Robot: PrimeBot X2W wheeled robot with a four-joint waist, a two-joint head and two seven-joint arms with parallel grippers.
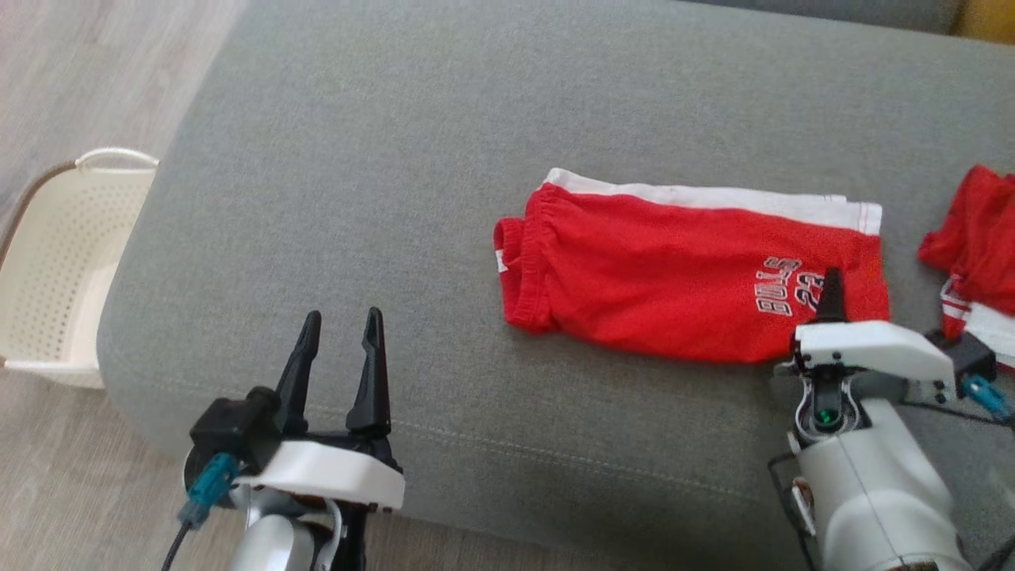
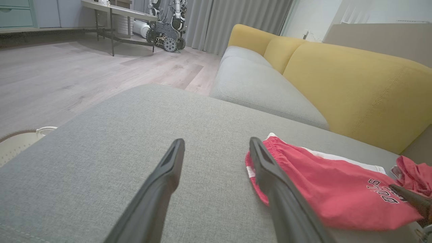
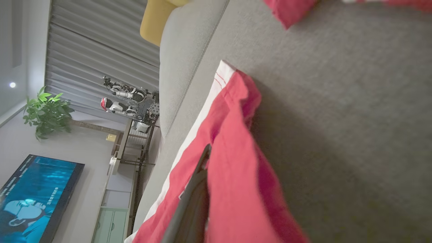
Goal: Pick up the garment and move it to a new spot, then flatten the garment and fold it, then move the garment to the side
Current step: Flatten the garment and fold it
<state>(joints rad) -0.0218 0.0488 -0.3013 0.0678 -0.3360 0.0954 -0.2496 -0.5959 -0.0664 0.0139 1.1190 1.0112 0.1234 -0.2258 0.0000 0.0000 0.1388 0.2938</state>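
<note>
The garment is a pair of red shorts with a white band and "BULLS 23" print, lying folded on the grey cushion. My right gripper is at its near right corner, shut on the cloth. In the right wrist view the red fabric bunches up over the dark fingers of the right gripper. My left gripper hovers open and empty over the cushion's near left part, well left of the shorts. The left wrist view shows the left gripper with the garment to its right.
A second red and white garment lies crumpled at the cushion's far right edge. A cream perforated basket stands on the wood floor to the left. A yellow sofa back rises behind the cushion.
</note>
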